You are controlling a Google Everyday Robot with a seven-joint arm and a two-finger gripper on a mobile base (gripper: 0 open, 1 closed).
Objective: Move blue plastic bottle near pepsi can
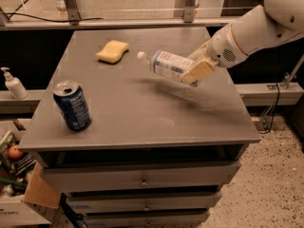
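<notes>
Far to the left of the gripper (pixel 195 70), a white pump dispenser (pixel 13 83) stands on a low ledge beside the cabinet. The pepsi can (pixel 72 105) stands upright near the front left corner of the grey cabinet top (pixel 142 118), well apart from the gripper and nearer the camera. A yellow sponge (pixel 113 51) lies left of the gripper, further back. The blue plastic bottle (pixel 166 64) is clamped in the gripper above the top. Its long axis is nearly level, with the white cap pointing left and slightly up. The bottle's base is hidden behind the tan near finger (pixel 199 71), and the far finger is partly visible behind the bottle. The arm is cut off at the right edge.
</notes>
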